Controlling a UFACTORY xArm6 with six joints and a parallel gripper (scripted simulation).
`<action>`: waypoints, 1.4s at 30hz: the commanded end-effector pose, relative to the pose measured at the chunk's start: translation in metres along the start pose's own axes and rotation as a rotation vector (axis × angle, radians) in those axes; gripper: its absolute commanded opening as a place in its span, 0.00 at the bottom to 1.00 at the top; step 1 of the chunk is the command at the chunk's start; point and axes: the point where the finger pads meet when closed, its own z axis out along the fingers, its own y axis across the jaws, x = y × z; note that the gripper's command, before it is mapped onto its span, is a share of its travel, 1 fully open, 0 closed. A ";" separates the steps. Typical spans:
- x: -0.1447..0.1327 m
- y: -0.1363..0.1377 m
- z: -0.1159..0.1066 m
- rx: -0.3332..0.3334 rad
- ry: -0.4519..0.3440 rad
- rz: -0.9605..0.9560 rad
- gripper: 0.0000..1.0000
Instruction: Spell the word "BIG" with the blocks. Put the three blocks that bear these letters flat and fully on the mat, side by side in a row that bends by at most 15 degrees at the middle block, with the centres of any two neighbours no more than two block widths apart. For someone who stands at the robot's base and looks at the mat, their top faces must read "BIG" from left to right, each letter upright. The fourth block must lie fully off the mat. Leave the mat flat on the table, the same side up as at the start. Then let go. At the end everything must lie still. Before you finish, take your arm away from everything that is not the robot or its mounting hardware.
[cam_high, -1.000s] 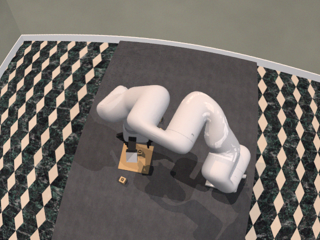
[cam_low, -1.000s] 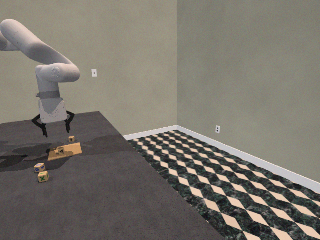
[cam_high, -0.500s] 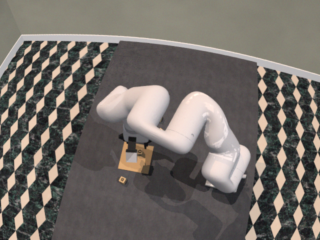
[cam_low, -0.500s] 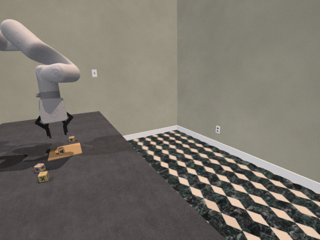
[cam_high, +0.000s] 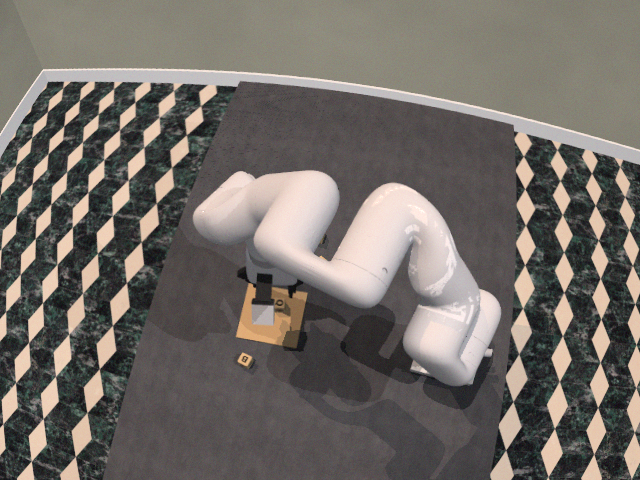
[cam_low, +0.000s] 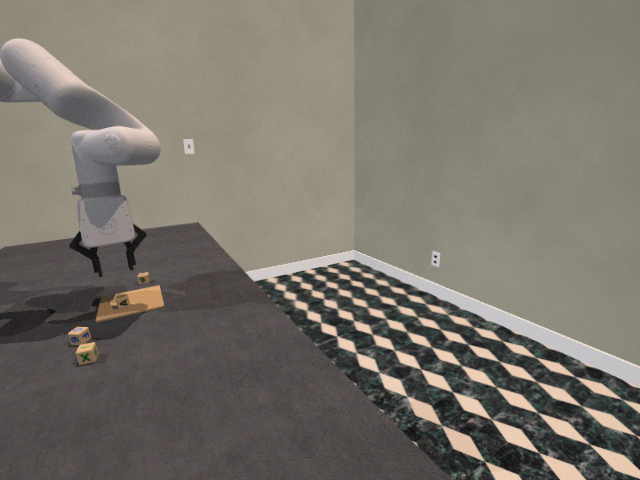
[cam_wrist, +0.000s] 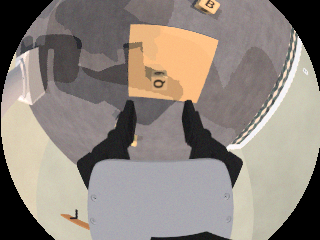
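Observation:
A tan mat (cam_high: 253, 330) (cam_low: 149, 298) (cam_wrist: 194, 54) lies flat on the dark table. One wooden block (cam_high: 280, 304) (cam_low: 121, 300) (cam_wrist: 158, 80) lies on it, with a round letter on top that is too small to read and an A on one side. The B block (cam_high: 245, 359) (cam_low: 143, 278) (cam_wrist: 208, 4) lies off the mat, beyond its far edge from the arm. A block with blue letters (cam_low: 79, 335) and a green X block (cam_low: 86, 353) lie off the mat on the near side. My gripper (cam_high: 267, 290) (cam_low: 113, 268) (cam_wrist: 159, 108) hangs above the mat, over the block, partly open and empty.
In the top view the white arm (cam_high: 361, 248) arches over the table and hides the blue-letter and X blocks. The table's right edge (cam_low: 289, 330) drops to a checkered floor.

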 end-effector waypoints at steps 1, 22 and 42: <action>0.000 0.001 -0.001 -0.003 -0.001 0.000 0.63; 0.000 0.001 0.006 -0.003 -0.001 -0.001 0.63; -0.001 0.001 0.032 -0.003 -0.001 -0.001 0.63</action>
